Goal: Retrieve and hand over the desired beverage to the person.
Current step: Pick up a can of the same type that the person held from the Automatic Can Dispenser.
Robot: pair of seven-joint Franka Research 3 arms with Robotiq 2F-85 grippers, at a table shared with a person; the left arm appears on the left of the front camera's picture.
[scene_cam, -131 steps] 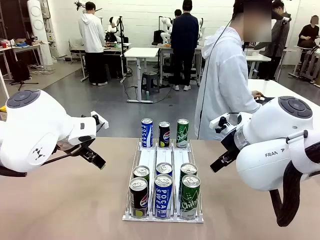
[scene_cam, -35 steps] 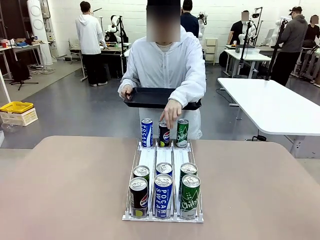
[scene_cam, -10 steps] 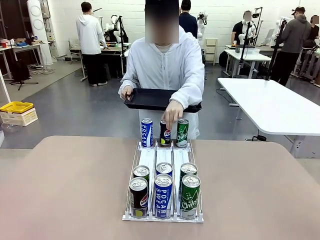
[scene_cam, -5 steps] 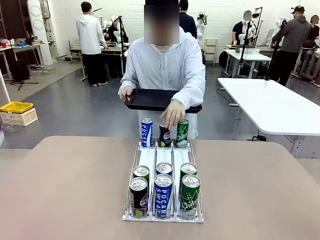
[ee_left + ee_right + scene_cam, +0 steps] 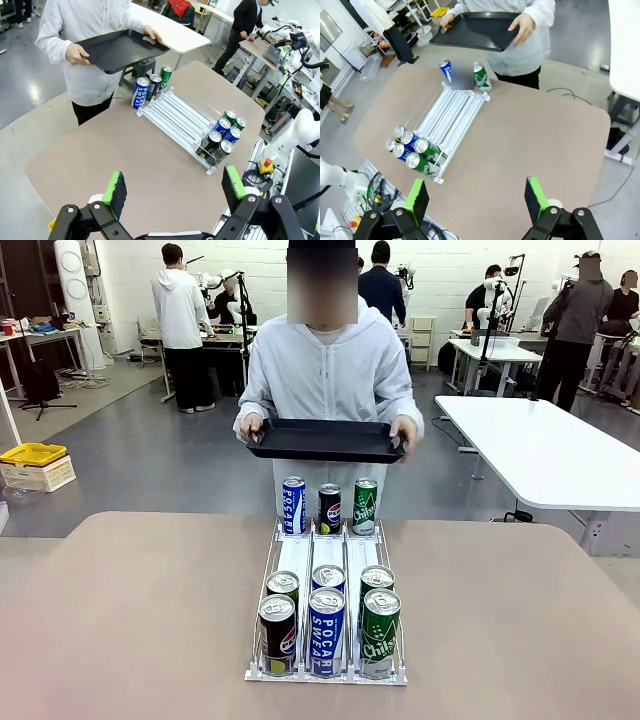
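Observation:
The person stands at the table's far edge and holds a flat black tray with both hands. On the table a white rack carries cans. Its far end has a blue Pocari can, a dark Pepsi can and a green can. Several more cans crowd its near end. My left gripper hangs open high over the table, with the rack and tray ahead. My right gripper is open too, off to the side of the rack, with nothing between its fingers.
The brown table has bare room on both sides of the rack. A white table stands to the right behind it. A yellow crate lies on the floor at left. Other people work at benches farther back.
The person's hand has lifted off the middle far can, the Pepsi, and gone back to the tray's edge. The cans have not moved.

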